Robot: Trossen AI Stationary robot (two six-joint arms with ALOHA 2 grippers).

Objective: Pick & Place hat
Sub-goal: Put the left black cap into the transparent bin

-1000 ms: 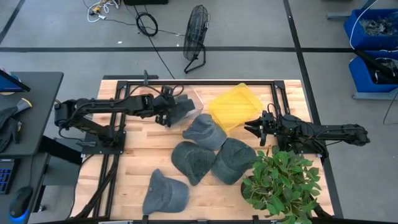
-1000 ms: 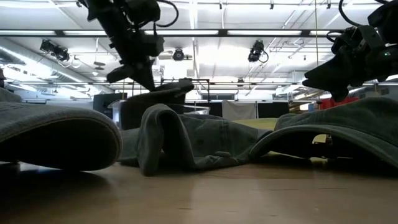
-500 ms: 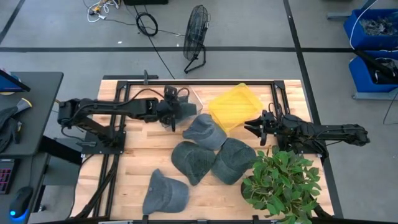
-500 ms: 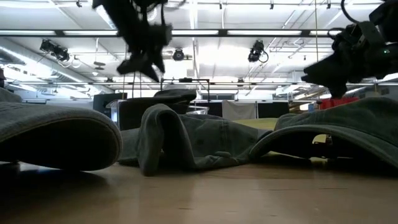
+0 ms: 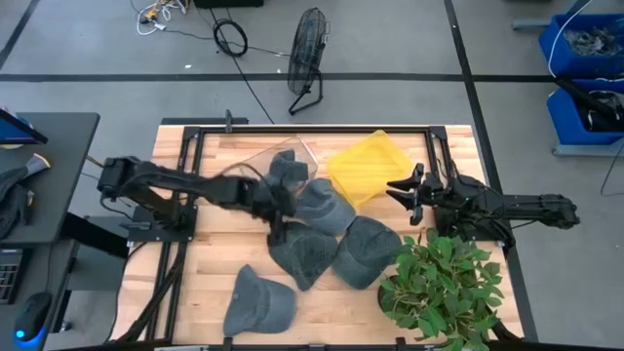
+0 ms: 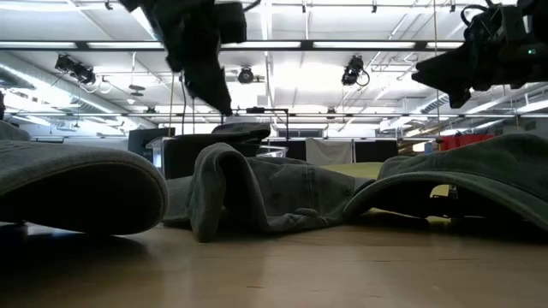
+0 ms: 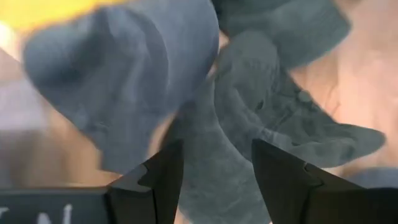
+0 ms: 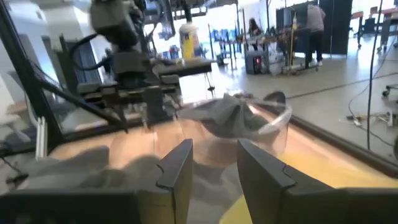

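— Lying in the clear container at the far side of the table is one grey hat, right beside the yellow tray. See it?

— Yes, and nothing grips it. In the right wrist view that hat sags over the container's clear rim.

— Where are the others?

— Four more hats lie on the wood: one just in front of the container, two touching at mid-table, one apart at the near edge.

— And the left gripper?

— Low over the cluster, between the container's hat and the mid-table pair. Its fingers are spread, nothing between them, grey cloth right below.

— The right gripper?

— Beside the yellow tray's right corner, above the table, fingers parted and empty. A potted plant stands near it, at the table's near right corner.
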